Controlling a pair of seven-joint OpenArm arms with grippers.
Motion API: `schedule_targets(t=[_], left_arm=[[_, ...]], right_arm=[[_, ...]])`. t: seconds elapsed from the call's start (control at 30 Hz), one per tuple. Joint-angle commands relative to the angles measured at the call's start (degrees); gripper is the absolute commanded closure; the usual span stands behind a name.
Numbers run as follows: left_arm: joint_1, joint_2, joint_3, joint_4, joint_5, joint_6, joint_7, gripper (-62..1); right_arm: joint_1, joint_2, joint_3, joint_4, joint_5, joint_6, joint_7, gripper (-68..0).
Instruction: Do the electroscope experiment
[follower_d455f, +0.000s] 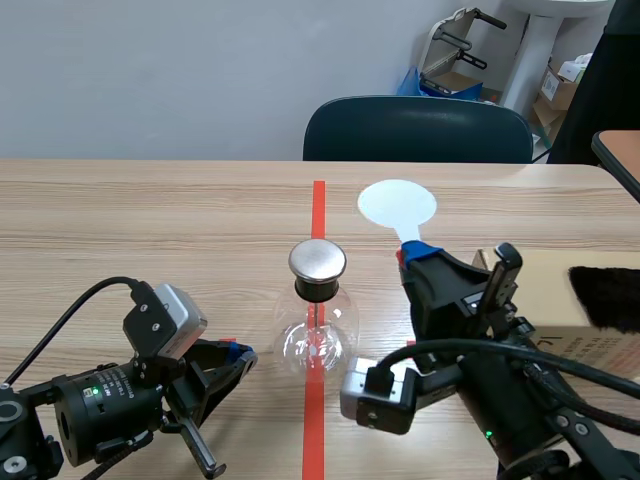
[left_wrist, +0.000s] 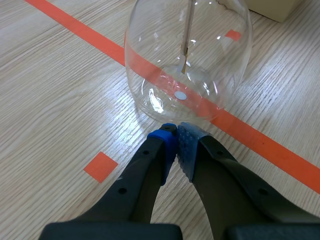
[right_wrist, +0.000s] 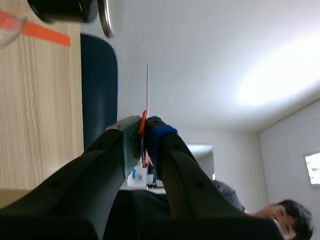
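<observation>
While the right jaws are clamping shut on the short red handle (follower_d455f: 408, 252) of the white disc paddle (follower_d455f: 397, 204), the disc is projecting toward the upper right of frame centre. It is apparently lying flat and raised off the desk (follower_d455f: 150, 220). Gripping by the handle is, in my judgement, keeping the disc face free of contact so any charge on it is not being lost. The electroscope (follower_d455f: 316, 338) is standing upright at frame centre on the orange-red tape line (follower_d455f: 318, 200), with its metal cap (follower_d455f: 317, 261) facing up and its inner rod (left_wrist: 186, 55) hanging inside the glass. The left jaws are resting at lower left with their blue pads (left_wrist: 162, 145) pressed together on nothing, just beside the flask's base. Contact with the glass is not evident, and they are probably standing by to steady it. A cardboard box (follower_d455f: 545, 300) carrying a black fur piece (follower_d455f: 605, 293) is sitting at the right edge, just beside the right arm and limiting any swing that way. Open desk is lying between disc and cap, so the short approach leftward and down is looking unobstructed. The cap's rim and the light flask are the likely points of risk, since a nudge could be tipping it. A chair (follower_d455f: 417, 130) is standing beyond the far desk edge, well apart from the work.
</observation>
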Motion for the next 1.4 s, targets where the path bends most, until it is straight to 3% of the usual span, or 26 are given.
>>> schedule_targets(t=[0.0, 0.27, 0.53, 1.0, 1.17, 1.37], left_arm=[[-0.3, 0.3, -0.2, 0.4, -0.2, -0.1, -0.8, -3.1], [-0.3, 0.3, -0.2, 0.4, -0.2, -0.1, -0.8, -3.1], [-0.3, 0.3, -0.2, 0.5, -0.2, -0.1, -0.8, -3.1], [-0.3, 0.3, -0.2, 0.5, -0.2, -0.1, -0.8, -3.1], [-0.3, 0.3, -0.2, 0.5, -0.2, -0.1, -0.8, -3.1], [-0.3, 0.3, -0.2, 0.5, -0.2, -0.1, -0.8, -3.1]], right_arm=[[0.5, 0.0, 0.2, 0.3, 0.0, -0.6, 2.1, -0.6], [0.5, 0.0, 0.2, 0.3, 0.0, -0.6, 14.6, -0.6], [0.5, 0.0, 0.2, 0.3, 0.0, -0.6, 20.7, -0.6], [0.5, 0.0, 0.2, 0.3, 0.0, -0.6, 21.4, -0.6], [0.5, 0.2, 0.2, 0.3, 0.0, -0.6, 18.0, -0.6], [0.5, 0.2, 0.2, 0.3, 0.0, -0.6, 9.7, -0.6]])
